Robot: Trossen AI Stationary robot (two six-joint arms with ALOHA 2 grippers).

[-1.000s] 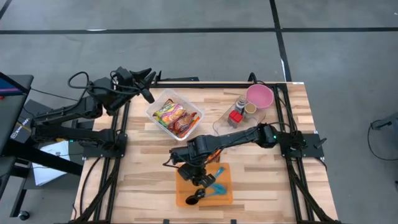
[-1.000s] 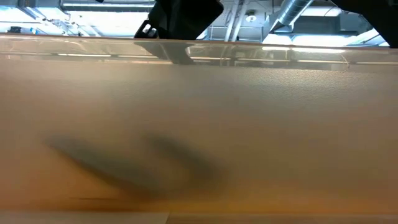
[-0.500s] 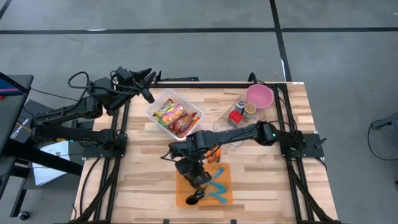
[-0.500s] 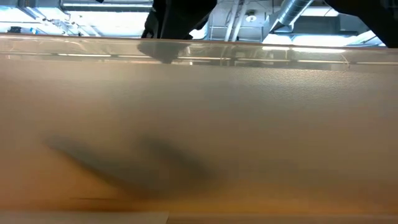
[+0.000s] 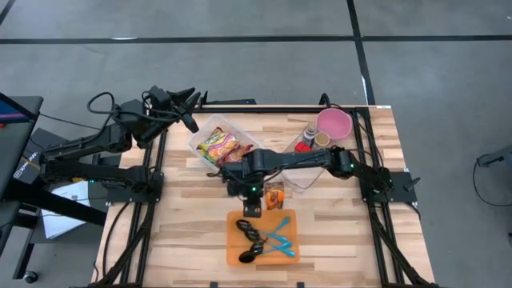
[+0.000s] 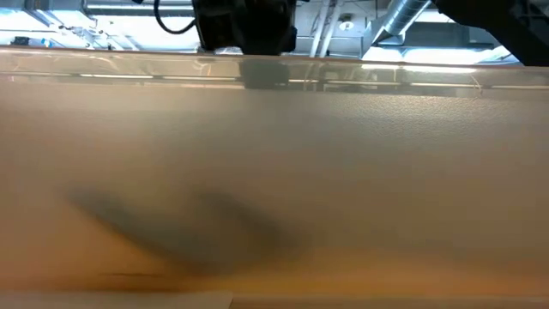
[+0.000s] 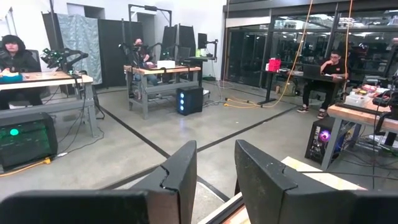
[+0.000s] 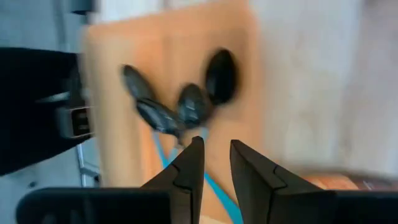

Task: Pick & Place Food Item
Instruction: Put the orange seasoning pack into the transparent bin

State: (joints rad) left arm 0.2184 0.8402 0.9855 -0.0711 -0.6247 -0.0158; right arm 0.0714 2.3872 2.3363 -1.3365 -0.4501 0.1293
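Observation:
Colourful snack packets (image 5: 222, 150) lie in a clear bin (image 5: 202, 134) at the table's far middle. One orange packet (image 5: 274, 195) lies on the table by a second clear bin (image 5: 302, 178). My right gripper (image 5: 252, 206) hovers, fingers pointing down, over the far edge of an orange board (image 5: 232, 258); it is slightly open and empty in its wrist view (image 8: 215, 163). Black spoons (image 8: 180, 96) and blue utensils (image 5: 280, 240) lie flat on the board. My left gripper (image 5: 190, 112) waits at the far left, open and empty (image 7: 215, 177).
The second clear bin at the far right holds a pink bowl (image 5: 334, 122), a red item (image 5: 302, 150) and small cups (image 5: 320, 140). My right arm (image 5: 304, 160) stretches across the middle of the table. The low view is mostly filled by a blurred tan surface (image 6: 274, 189).
My right gripper has gone from above the orange board toward the table's far edge. It now stands over the board's far edge. Black spoons show on the board where the gripper stood before.

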